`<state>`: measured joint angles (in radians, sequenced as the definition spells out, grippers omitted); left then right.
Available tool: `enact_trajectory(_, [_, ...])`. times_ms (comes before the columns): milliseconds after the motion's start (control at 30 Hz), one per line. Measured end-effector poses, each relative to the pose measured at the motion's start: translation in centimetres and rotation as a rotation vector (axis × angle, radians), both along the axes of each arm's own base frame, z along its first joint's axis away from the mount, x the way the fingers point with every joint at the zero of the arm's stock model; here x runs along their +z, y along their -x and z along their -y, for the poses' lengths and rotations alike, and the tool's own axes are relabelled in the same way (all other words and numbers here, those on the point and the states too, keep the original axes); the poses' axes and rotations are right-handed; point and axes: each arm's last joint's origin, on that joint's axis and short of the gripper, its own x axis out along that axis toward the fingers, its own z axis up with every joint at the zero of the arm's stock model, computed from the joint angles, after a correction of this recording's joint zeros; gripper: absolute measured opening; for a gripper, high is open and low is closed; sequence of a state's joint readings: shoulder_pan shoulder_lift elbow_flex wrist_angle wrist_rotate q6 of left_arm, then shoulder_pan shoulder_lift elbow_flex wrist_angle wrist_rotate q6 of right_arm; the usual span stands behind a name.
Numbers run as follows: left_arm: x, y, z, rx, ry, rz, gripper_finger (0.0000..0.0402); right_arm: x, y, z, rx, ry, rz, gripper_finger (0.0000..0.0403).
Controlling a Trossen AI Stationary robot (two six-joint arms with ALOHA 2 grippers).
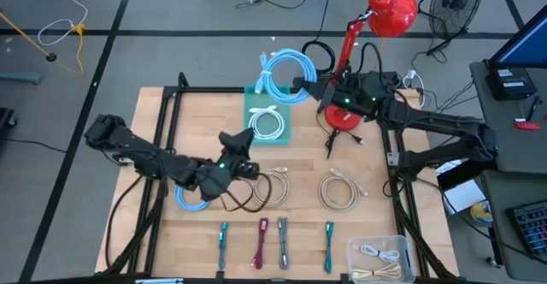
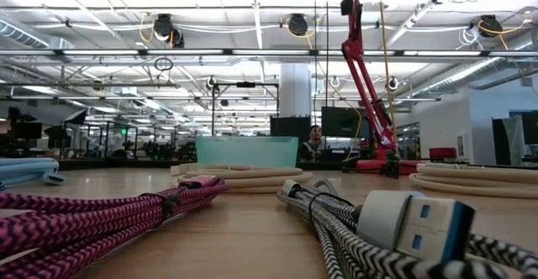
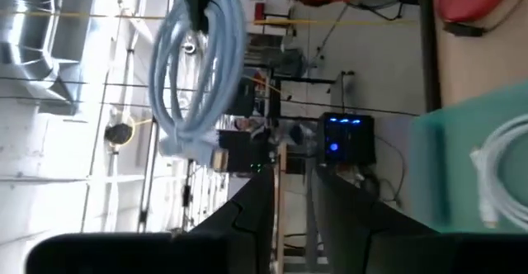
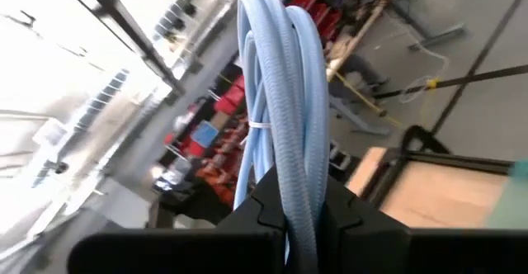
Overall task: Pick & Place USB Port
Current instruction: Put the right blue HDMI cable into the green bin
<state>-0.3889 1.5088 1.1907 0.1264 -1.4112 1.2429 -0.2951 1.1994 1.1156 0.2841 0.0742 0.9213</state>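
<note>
Carrying a light blue cable coil point(image 1: 280, 72), the right gripper point(image 1: 301, 88) sits upper centre of the high view, just above the top edge of the green tray point(image 1: 286, 130). One white cable point(image 1: 267, 121) already lies in the tray. My guess: the coil is lifted but not yet dropped, so the place step is left. The left gripper point(image 1: 244, 145) hovers mid-frame near the tray's lower left corner; nothing shows between its fingers here. Another blue coil point(image 1: 191, 200) lies lower left beside that arm, with beige coils point(image 1: 342, 190) centre, and short cables and a clear box point(image 1: 380, 258) along the bottom. The red lamp point(image 1: 389, 12) stands upper right, close behind the right arm.

Low view: pink braided cable point(image 2: 92, 212) lower left, a black-white braided cable with a USB plug point(image 2: 412, 224) lower right, tray far centre, lamp arm upper right. No gripper shows.

Left wrist view: its fingers point(image 3: 252, 216) stand slightly apart, empty; the blue coil hangs upper left, tray and white cable at right.

Right wrist view: fingers point(image 4: 272, 200) clamp the blue coil at bottom centre.

Lamp and the left gripper crowd the tray.
</note>
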Motion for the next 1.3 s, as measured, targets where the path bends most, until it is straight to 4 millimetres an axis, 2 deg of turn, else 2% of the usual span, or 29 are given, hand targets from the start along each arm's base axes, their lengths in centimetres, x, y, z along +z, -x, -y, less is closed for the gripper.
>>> enact_trajectory(200, [2.2,-2.1,-1.0,0.023,-0.019,-0.033,0.006,-0.5,-0.6,0.1,0.005,-0.012,-0.008,0.0011])
enact_trajectory(433, [4.0,-2.7,-1.4,-0.02,-0.032,-0.044,0.0009,-0.1,-0.4,0.6,0.064,-0.014,0.034,0.0011])
enact_trajectory(567, [5.7,-2.7,-1.5,-0.04,-0.005,0.04,0.0003,-0.3,-0.4,0.7,0.097,-0.008,0.011,0.0011])
enact_trajectory(667, [7.4,-2.3,-0.7,-0.066,0.067,0.222,0.0003,-0.6,-0.6,0.2,0.135,0.035,-0.033,0.0011])
enact_trajectory(800, [11.0,0.3,-0.2,-0.095,0.193,0.52,0.0003,-1.4,-1.1,-1.5,0.189,0.166,-0.156,0.0011])
enact_trajectory(933, [14.3,4.3,-1.3,-0.091,0.327,0.769,0.0005,-2.0,-1.6,-4.0,0.278,0.331,-0.25,0.0011])
enact_trajectory(1000, [15.1,5.9,-2.0,-0.057,0.384,0.838,0.0002,-2.6,-1.7,-5.6,0.339,0.408,-0.313,0.0011])
enact_trajectory(1133, [15.4,8.6,-2.4,0.025,0.444,0.872,0.0009,-4.3,-1.8,-9.3,0.483,0.507,-0.351,0.0011])
enact_trajectory(1300, [15.5,11.1,-1.2,-0.03,0.552,0.944,0.0022,-6.6,-1.4,-12.7,0.578,0.572,-0.366,0.0011])
